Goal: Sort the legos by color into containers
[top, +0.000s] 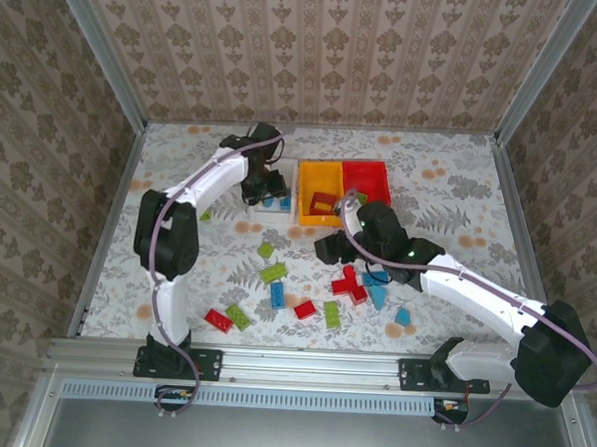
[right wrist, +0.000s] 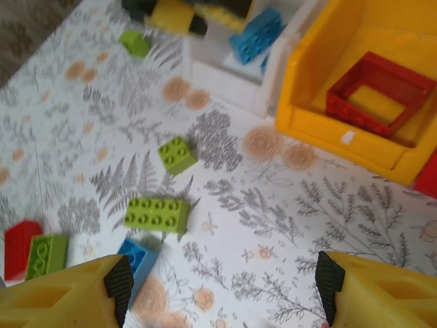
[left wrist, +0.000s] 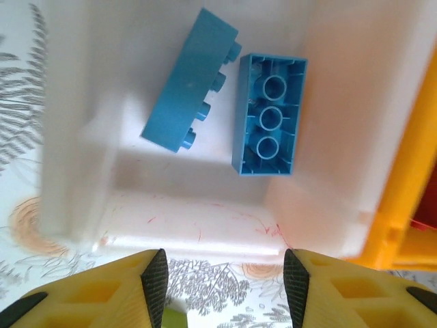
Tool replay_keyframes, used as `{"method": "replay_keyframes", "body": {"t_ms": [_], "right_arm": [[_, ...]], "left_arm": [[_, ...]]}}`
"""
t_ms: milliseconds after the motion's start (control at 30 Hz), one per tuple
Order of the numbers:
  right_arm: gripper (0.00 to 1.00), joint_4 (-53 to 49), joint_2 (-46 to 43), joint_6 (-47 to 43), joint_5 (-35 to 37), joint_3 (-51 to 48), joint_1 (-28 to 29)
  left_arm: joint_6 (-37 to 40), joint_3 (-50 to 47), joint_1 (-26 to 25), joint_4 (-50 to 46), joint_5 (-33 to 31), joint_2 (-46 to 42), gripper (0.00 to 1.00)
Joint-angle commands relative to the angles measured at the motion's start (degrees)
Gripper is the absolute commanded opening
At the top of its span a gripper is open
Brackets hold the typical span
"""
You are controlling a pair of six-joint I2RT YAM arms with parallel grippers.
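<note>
Several lego bricks in lime green point(top: 273, 273), blue point(top: 277, 294) and red point(top: 350, 284) lie scattered on the patterned table. The white bin point(left wrist: 205, 205) holds two blue bricks point(left wrist: 270, 116), and my left gripper point(left wrist: 225, 280) hangs open just above its near wall. The top view shows this left gripper point(top: 265, 187) over the white bin point(top: 289, 188). The orange-yellow bin point(right wrist: 307, 102) holds a red square frame point(right wrist: 379, 92). The red bin point(top: 366, 177) is beside it. My right gripper point(right wrist: 222, 287) is open over bare table, with a blue brick point(right wrist: 140, 258) by its left finger.
Two green bricks point(right wrist: 157, 213) lie ahead of the right gripper point(top: 327, 247). One green brick point(top: 206, 216) lies apart at the left. More bricks sit near the table's front edge point(top: 239, 317). Metal rails and papered walls enclose the table.
</note>
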Motion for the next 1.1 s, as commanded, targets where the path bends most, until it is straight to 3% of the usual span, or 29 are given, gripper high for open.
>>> {"method": "replay_keyframes", "body": {"t_ms": [0, 133, 300, 567, 700, 1067], "right_arm": [[0.74, -2.0, 2.3, -6.3, 0.0, 2.0, 6.6], [0.75, 3.6, 9.0, -9.8, -4.5, 5.2, 16.6], [0.75, 8.3, 22.5, -11.3, -3.5, 13.5, 26.9], [0.76, 0.3, 42.1, -12.5, 2.8, 32.9, 33.1], [0.76, -4.7, 48.6, -10.9, 5.9, 40.4, 33.9], [0.73, -14.4, 58.6, -10.2, 10.3, 51.6, 34.4]], "left_arm": [[-1.2, -3.3, 0.1, -4.0, -5.2, -11.5, 0.51], [-4.1, -11.2, 0.1, -6.0, -10.9, -25.1, 0.51], [-7.3, -21.3, 0.7, -11.4, -14.3, -42.5, 0.51], [-14.1, -26.2, 0.7, -24.5, -23.7, -67.6, 0.51], [-13.8, -23.9, 0.7, -27.7, -25.0, -72.9, 0.52], [-14.0, -21.7, 0.7, -32.7, -24.8, -76.5, 0.52]]}}
